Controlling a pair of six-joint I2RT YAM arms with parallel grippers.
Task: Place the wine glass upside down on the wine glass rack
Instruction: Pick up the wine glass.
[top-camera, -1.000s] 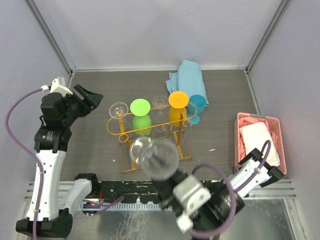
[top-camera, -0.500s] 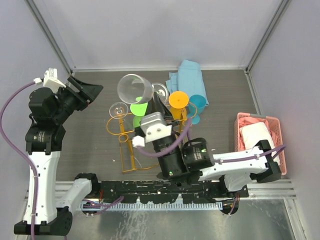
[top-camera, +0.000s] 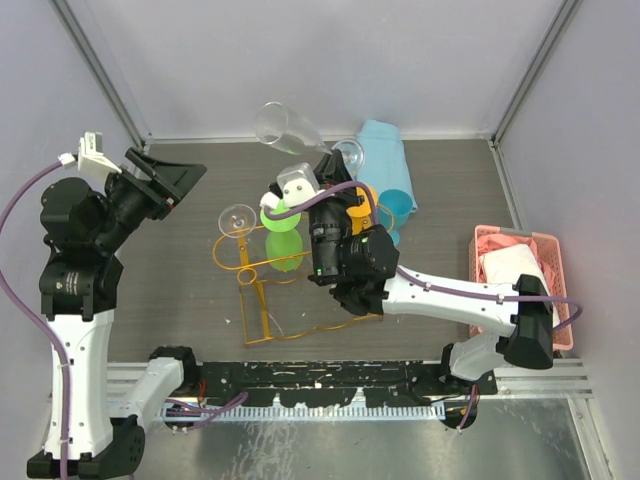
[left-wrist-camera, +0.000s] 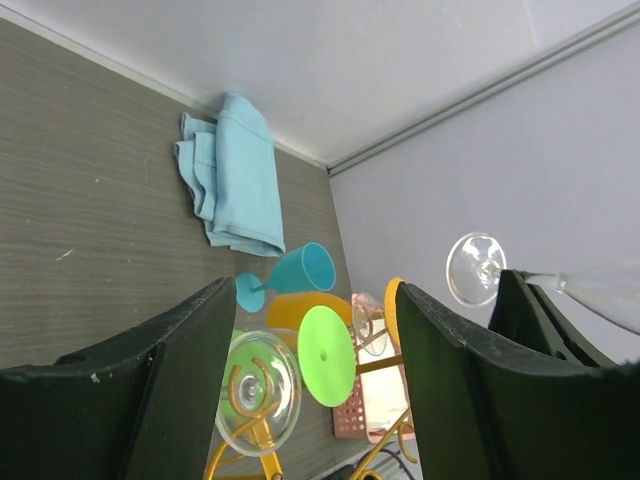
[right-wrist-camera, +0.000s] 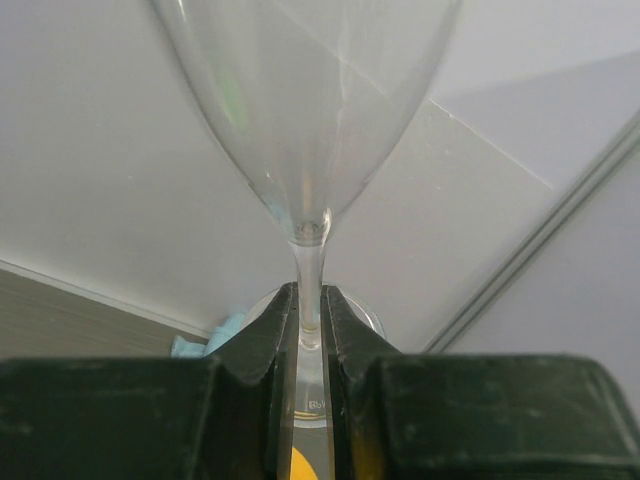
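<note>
**Top view.** The right gripper (top-camera: 326, 163) holds the wine glass (top-camera: 286, 126) in the air over the far side of the wine glass rack (top-camera: 228, 258). The bowl is tipped toward the left and the glass is not yet inverted. The right arm lies across the rack's right half, so I cannot tell which hook is free.

The main risk comes when the wrist turns the glass over. The forearm or the glass's foot could clip the rack or the 4 glasses seen hanging there: two clear glasses (top-camera: 237, 217), a green glass (top-camera: 281, 213) and an orange glass (top-camera: 365, 203). The light wire stand would probably shift if struck.

A blue glass (top-camera: 397, 208) stands beside a blue cloth (top-camera: 380, 150). A pink basket (top-camera: 478, 262) sits well apart on the right. The left gripper (top-camera: 165, 180) hangs wide open and empty, left of the rack.

**Left wrist view.** Its 2 fingers (left-wrist-camera: 150, 385) are spread wide with nothing between them. The held glass's foot shows at the right, near the hanging feet. Any descent will probably have to thread between them.

**Right wrist view.** The fingers (right-wrist-camera: 255, 345) pinch narrowly on the thin stem, between bowl and foot. So small a grip on smooth glass could let it pivot or slip once it is tilted.
</note>
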